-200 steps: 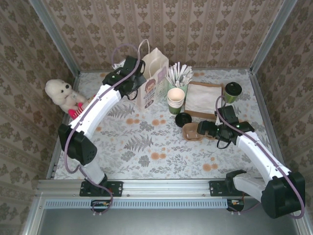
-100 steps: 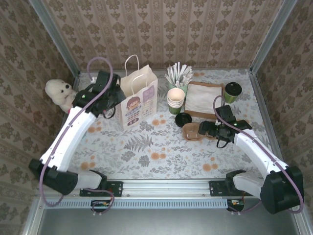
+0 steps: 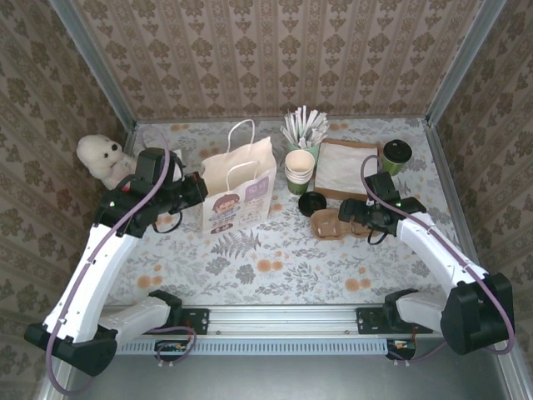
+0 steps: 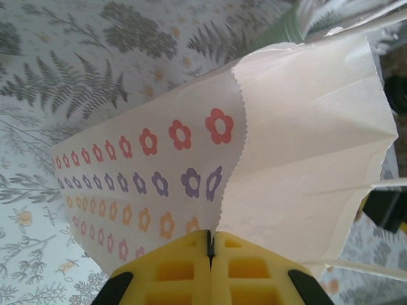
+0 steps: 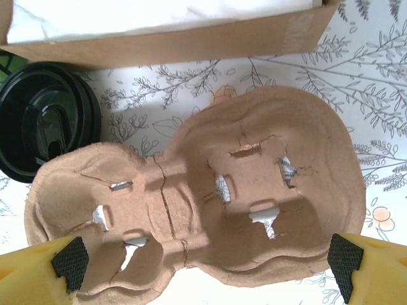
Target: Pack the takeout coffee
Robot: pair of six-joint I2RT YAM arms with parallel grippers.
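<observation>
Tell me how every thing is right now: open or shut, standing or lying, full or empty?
Takeout coffee: standing up, lid on.
Paper bag: standing up, pinched at one edge.
Left gripper: shut on the paper bag.
Right gripper: open, over the cup carrier.
Cup carrier: lying flat, empty.
Loose black lid: lying flat on the table, on no cup.
Cream cups: stacked upright, no lid.

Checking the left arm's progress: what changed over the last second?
The left gripper, shut on the bag's edge, dragged the bag from the back wall toward the near edge and slightly left. The right gripper stayed open over the carrier; the coffee, cup stack and loose lid did not move.
</observation>
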